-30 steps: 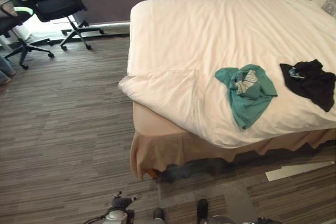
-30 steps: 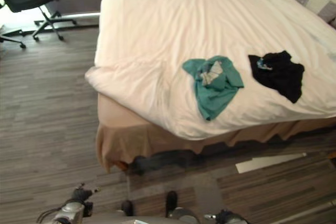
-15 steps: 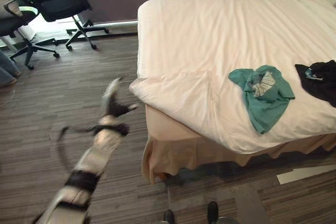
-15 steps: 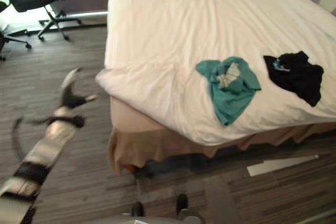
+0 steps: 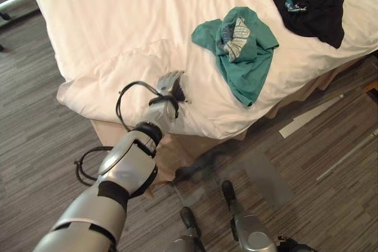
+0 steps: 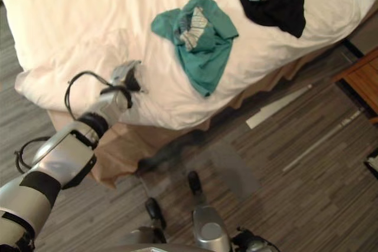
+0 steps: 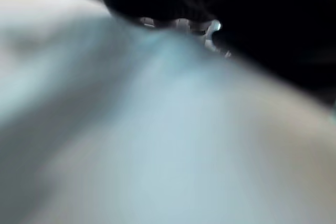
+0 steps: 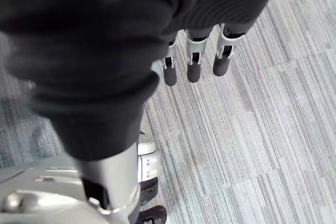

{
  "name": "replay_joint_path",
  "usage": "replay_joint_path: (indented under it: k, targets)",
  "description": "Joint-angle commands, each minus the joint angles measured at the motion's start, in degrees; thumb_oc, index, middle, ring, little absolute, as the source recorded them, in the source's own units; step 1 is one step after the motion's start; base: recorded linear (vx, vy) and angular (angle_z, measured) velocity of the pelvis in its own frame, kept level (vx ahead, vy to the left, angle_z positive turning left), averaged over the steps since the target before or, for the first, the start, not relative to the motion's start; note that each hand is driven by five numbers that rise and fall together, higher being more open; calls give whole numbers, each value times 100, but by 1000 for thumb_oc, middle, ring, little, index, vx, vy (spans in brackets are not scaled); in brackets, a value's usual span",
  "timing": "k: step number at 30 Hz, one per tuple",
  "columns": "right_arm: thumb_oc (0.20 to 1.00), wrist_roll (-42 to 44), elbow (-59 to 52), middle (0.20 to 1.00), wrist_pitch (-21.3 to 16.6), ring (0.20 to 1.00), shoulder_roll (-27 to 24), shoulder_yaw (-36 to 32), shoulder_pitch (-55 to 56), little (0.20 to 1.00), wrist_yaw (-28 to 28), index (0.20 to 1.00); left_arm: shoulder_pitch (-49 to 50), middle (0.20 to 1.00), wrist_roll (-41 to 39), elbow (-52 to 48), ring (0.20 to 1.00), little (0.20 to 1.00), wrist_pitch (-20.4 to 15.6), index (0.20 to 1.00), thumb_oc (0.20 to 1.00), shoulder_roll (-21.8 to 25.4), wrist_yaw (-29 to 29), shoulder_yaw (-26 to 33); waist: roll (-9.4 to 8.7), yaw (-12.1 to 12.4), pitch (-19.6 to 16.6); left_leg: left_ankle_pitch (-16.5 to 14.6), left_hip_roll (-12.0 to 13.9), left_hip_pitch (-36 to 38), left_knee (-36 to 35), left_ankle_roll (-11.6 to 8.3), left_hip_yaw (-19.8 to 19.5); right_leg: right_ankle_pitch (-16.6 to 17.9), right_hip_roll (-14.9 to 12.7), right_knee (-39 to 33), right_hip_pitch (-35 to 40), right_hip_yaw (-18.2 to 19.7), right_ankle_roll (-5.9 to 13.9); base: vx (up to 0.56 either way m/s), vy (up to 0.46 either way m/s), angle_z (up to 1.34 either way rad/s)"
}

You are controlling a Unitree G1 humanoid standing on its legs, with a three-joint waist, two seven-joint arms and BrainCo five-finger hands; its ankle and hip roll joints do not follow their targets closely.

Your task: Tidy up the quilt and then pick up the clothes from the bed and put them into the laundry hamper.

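Now | your left hand [image 5: 170,84] is resting on the quilt [image 5: 118,22] fold, grip unreadable | right hand [image 8: 194,61] is hanging relaxed, empty | clothes [image 5: 239,42] are lying at 2 o'clock | risk: fingers sliding off slack fabric.

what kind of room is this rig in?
Most likely a bedroom, possibly a staged one: a bed with a white quilt over a tan bed skirt, a teal garment and a black garment lying on it, and grey wood-plank flooring.

left robot hand [image 5: 170,84] extended forward; right robot hand [image 8: 193,56] hangs relaxed.
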Motion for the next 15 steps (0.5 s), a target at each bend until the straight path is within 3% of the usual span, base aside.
replay_joint_path:
  k: [1, 3, 4, 5, 6, 7, 10, 11, 14, 15]
  targets:
    - [1000, 318, 321, 1000, -112, 1000, 15, 63, 23, 1000, -30, 1000, -141, 1000, 358, 1064, 1000, 1000, 578, 1000, 1000, 240, 539, 663, -242, 182, -158, 209, -23, -47, -26, 42, -508, 80, -154, 163, 22, -117, -13, -15, -32, 2]
    - [1000, 301, 281, 1000, -141, 1000, 19, 81, 49, 1000, -51, 1000, 36, 1000, 334, 1175, 1000, 1000, 701, 1000, 1000, 379, 788, 831, -261, 193, -163, 206, -19, -27, -26, 36, -515, 71, -156, 158, 50, -131, -19, 7, -13, -5]
    - [1000, 269, 252, 1000, -197, 1000, 23, 100, 94, 1000, -85, 1000, 409, 608, 470, 1237, 608, 608, 908, 608, 608, 710, 1220, 1006, -294, 243, -154, 178, -30, 55, -26, 24, -517, 46, -157, 145, 140, -164, -23, 0, 0, 0]
    - [1000, 269, 252, 1000, -197, 1000, 23, 102, 95, 1000, -85, 1000, 413, 533, 470, 1235, 533, 533, 909, 533, 533, 712, 1220, 1007, -294, 241, -155, 178, -30, 55, -26, 24, -517, 45, -157, 144, 140, -165, -23, 0, 0, 0]
    - [1000, 269, 252, 1000, -197, 1000, 23, 102, 95, 1000, -85, 1000, 413, 304, 470, 1234, 304, 304, 909, 304, 304, 712, 1220, 1007, -294, 240, -156, 178, -30, 55, -26, 24, -518, 45, -157, 144, 140, -165, -23, 0, 0, 0]
    - [1000, 225, 267, 1000, -192, 1000, 12, 64, 116, 1000, -128, 1000, 790, 200, 453, 1248, 200, 200, 955, 200, 200, 1020, 1324, 1192, -293, 328, -166, 149, -53, 154, -26, 12, -539, 11, -174, 123, 281, -235, -23, 37, 0, 3]
    - [1000, 205, 289, 1000, -188, 1000, 11, 55, 137, 1000, -129, 1000, 951, 200, 419, 1251, 200, 200, 951, 200, 200, 1102, 1317, 1258, -291, 348, -177, 134, -60, 211, -26, 8, -553, -5, -182, 104, 366, -269, -23, 42, 10, 11]
    - [1000, 157, 340, 1000, -147, 1000, -22, -39, 131, 1000, -141, 1000, 1593, 200, 142, 1212, 200, 200, 803, 200, 200, 1327, 1215, 1600, -254, 443, -259, 72, -91, 406, -26, -7, -593, -49, -205, 52, 621, -355, -21, 96, 36, 15]
    - [1000, 291, 397, 1000, -96, 1000, -173, -385, -35, 1000, -224, 1000, 2397, 200, -408, 924, 200, 200, 530, 200, 200, 1310, 1166, 2095, -217, 593, -415, 51, -117, 507, -26, -22, -698, -76, -249, 1, 815, -462, -19, 67, 33, 10]
    - [1000, 422, 359, 1000, -78, 1000, -230, -550, -97, 1000, -261, 1000, 2648, 558, -650, 710, 558, 558, 450, 558, 558, 1287, 1181, 2269, -211, 640, -463, 43, -124, 538, -26, -25, -742, -81, -261, -21, 876, -496, -18, 35, 13, 33]
